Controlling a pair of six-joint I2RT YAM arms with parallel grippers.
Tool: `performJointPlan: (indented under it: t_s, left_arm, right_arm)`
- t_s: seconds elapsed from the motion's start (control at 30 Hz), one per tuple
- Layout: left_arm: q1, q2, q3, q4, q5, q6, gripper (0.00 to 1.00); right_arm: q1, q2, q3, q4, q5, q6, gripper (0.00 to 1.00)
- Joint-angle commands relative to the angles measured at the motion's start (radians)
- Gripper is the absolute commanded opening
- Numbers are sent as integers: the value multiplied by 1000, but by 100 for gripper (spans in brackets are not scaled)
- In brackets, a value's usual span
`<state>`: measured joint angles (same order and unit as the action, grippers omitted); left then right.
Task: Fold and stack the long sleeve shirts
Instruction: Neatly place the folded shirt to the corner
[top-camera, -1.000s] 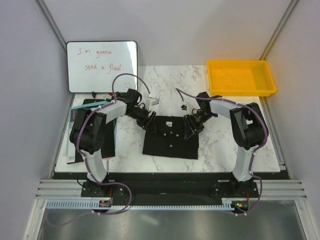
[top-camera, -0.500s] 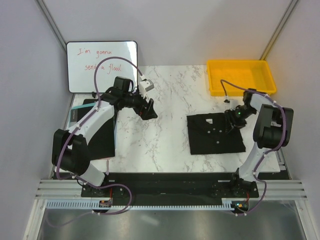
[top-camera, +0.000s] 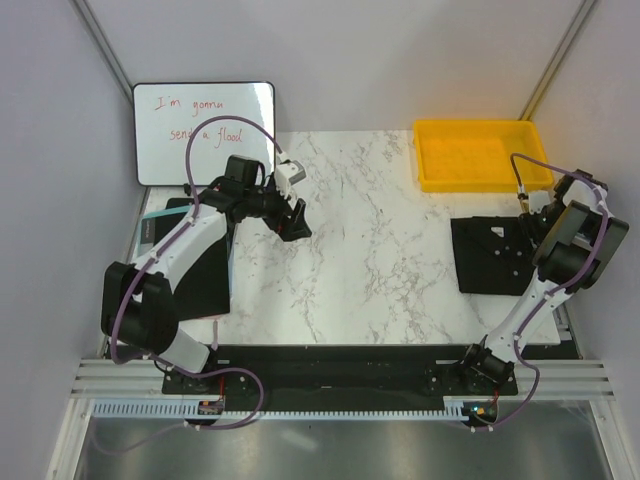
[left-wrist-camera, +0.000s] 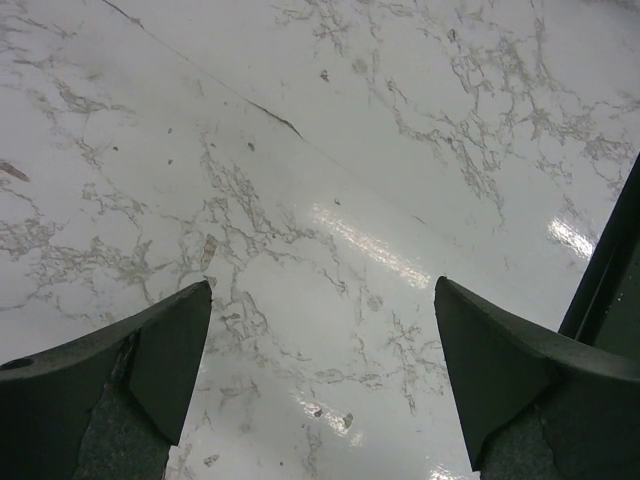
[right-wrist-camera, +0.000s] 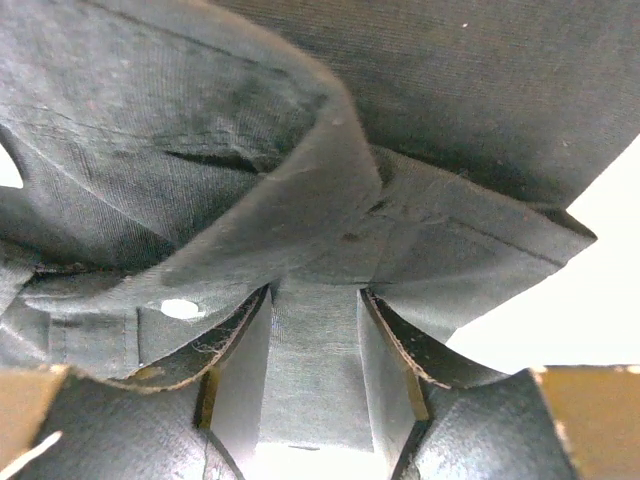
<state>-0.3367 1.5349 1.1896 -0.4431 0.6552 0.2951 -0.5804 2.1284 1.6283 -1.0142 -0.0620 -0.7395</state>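
done: black long sleeve shirt (top-camera: 490, 258) folded, lying far right | right end effector (right-wrist-camera: 315, 325) part open on its cloth | left end effector (left-wrist-camera: 322, 365) released | left: stacking

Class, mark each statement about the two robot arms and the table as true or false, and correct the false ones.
1. The right gripper is part open on cloth of the black shirt. True.
2. The shirt lies inside the yellow tray. False: it lies folded on the table, in front of the tray, near the right edge.
3. The left gripper is open over bare marble and holds nothing. True.
4. The whiteboard stands at the far right of the table. False: it stands at the far left.
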Motion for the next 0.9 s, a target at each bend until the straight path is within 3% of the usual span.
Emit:
performJointPlan:
  t_s: [0.0,0.07,0.23,0.27,0.4,0.47,0.63,0.73,0.87]
  left_arm:
    - [5,-65,8,11,-38,-30,99]
    - [8,-67,27,-8,-57,-45,99]
    - [41,-55,113,-100,-54,-148,99]
    - [51,-49,154,-120,-25,-155,99]
    - [138,-39,246,-204,41,-209,99]
    - [175,-47,283,-215,47,-226,99]
    - [268,-67,303,-262,-49,-206,99]
    - [271,-87,236,-273,-129,-146,99]
    - [271,-108,92,-270,-179,-102,99]
  right_arm:
    - [-16,-4,51,32,102,-77,47]
    - [-15,-39,67,14,71,-74,49]
    - [65,-232,174,-107,-172,-15,60]
    - [115,-267,186,-109,-205,6,70]
    - [250,-393,296,-103,-343,159,94]
    - [315,-427,298,-45,-412,290,98]
    - [438,-594,21,283,-464,566,98]
    - [536,-674,-178,414,-420,611,98]
    - [654,-723,-375,451,-388,614,98]
